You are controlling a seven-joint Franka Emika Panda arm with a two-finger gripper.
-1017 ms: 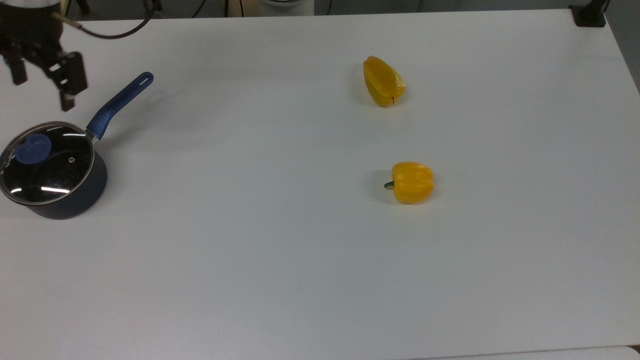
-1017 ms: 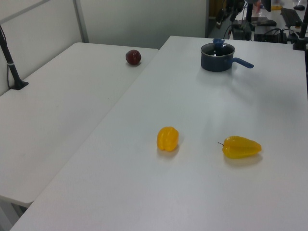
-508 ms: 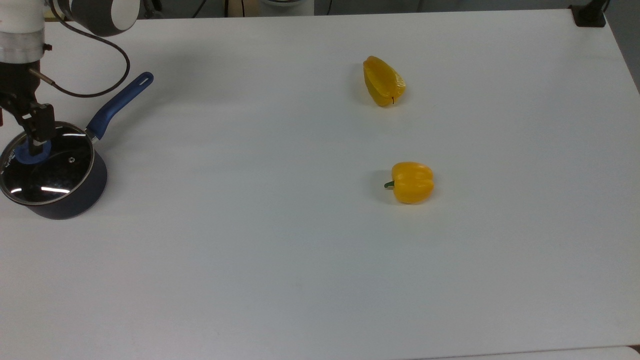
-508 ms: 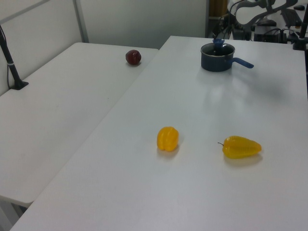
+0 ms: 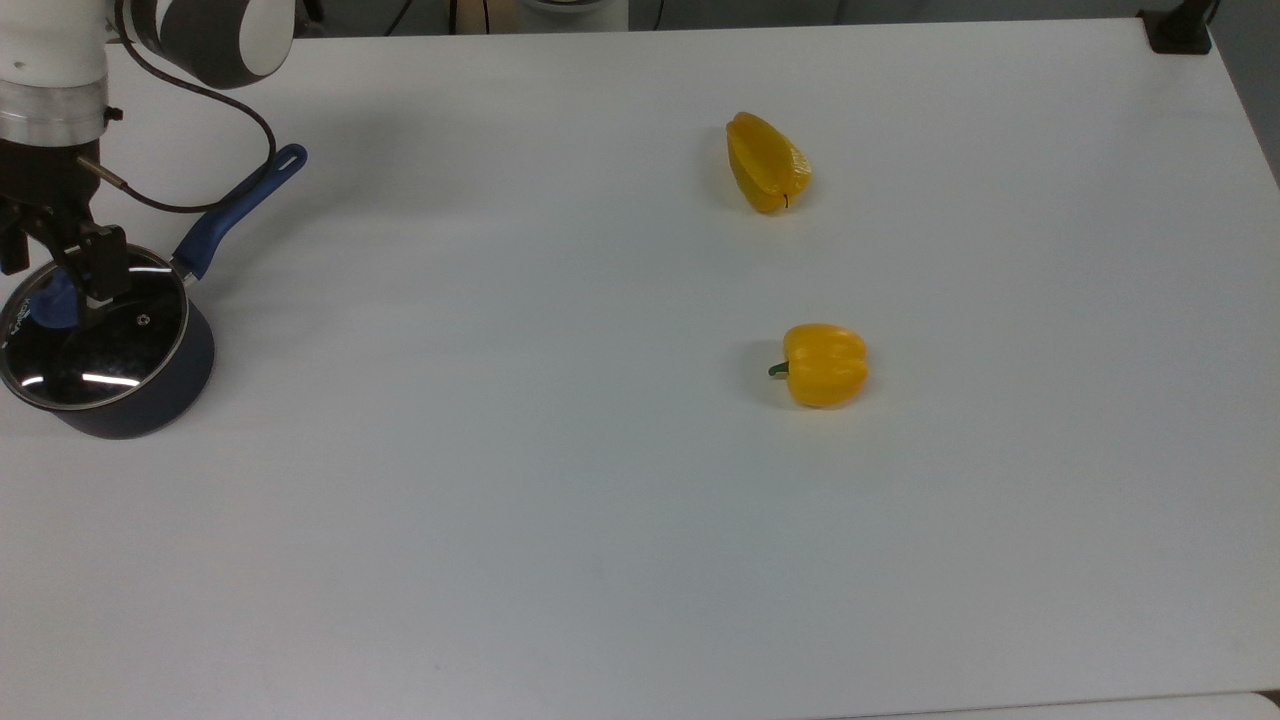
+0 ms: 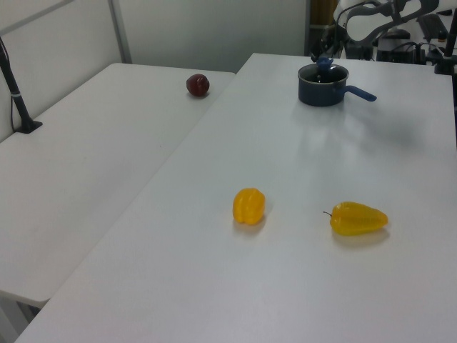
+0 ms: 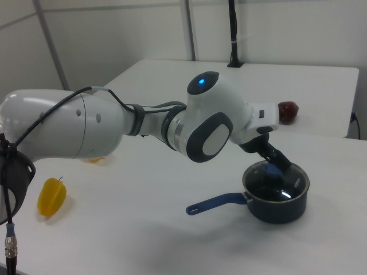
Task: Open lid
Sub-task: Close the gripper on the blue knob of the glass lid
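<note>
My hand (image 5: 62, 285) is down on the lid (image 5: 95, 328), fingers (image 5: 105, 275) spread either side of its blue knob (image 5: 55, 300); from the top view I think they straddle it without squeezing, though contact is hard to judge. The lid sits flat on the saucepan (image 5: 140, 395), closed. The saucepan's handle (image 5: 240, 208) points away from the lid toward the top view's upper right. Two yellow peppers (image 5: 825, 364) (image 5: 766, 162) lie well apart from the saucepan on the tabletop (image 5: 600, 520).
</note>
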